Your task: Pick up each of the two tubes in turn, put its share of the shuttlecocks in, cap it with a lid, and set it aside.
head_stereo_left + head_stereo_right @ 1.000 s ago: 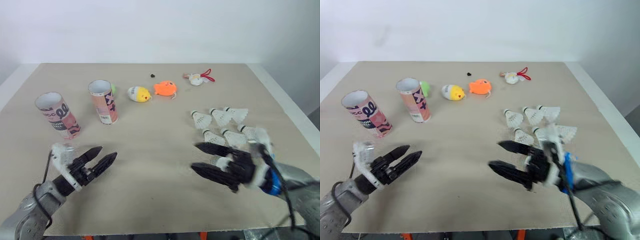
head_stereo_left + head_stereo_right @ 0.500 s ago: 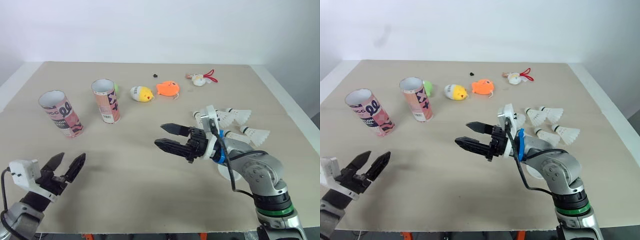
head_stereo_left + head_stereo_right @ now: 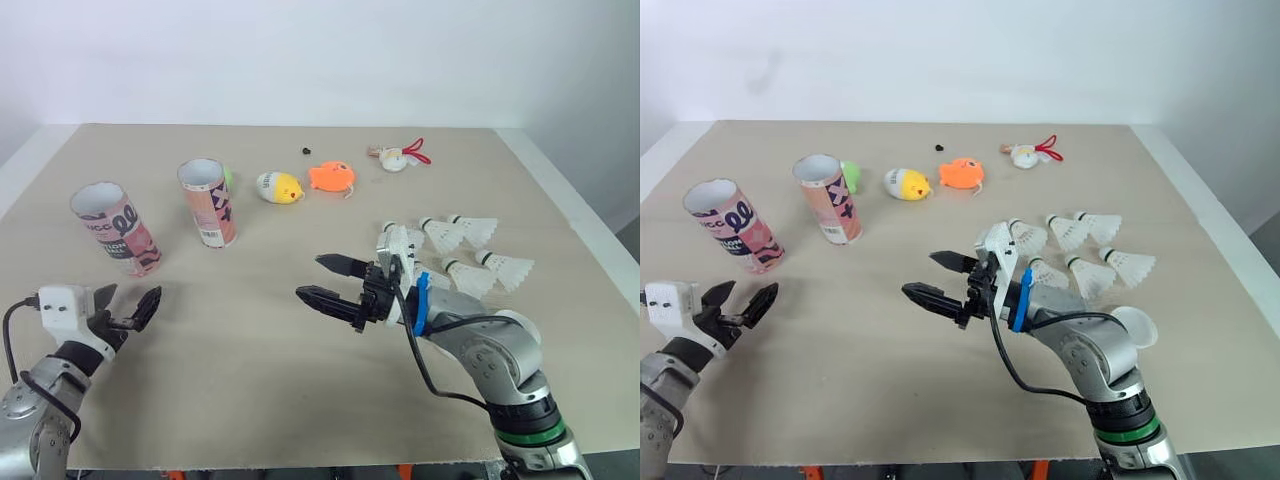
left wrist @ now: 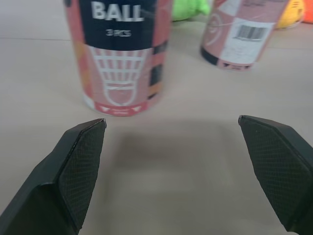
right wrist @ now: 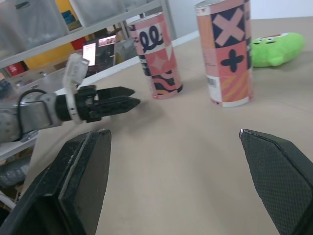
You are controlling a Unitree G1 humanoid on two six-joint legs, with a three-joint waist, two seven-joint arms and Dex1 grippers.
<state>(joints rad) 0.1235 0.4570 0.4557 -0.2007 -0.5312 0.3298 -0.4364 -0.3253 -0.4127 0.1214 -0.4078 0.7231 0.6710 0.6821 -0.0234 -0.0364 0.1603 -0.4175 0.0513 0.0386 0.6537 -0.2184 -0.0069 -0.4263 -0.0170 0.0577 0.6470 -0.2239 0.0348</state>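
From the head, two open tubes point(image 3: 210, 203) stand at the counter's point(image 3: 290, 400) left and shuttlecocks point(image 3: 462, 252) lie at its right. The left pincer point(image 3: 132, 305) and right pincer point(image 3: 312, 278) hover wide open, empty. Both wrist views face the tubes.

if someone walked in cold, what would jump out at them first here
A pink patterned tube and a second tube stand open-topped on the robot's left side of the table, and a cluster of white shuttlecocks lies on the right. Between them the right gripper hangs open over mid-table, fingers pointing toward the tubes. The left gripper, open too, faces the first tube from close by.
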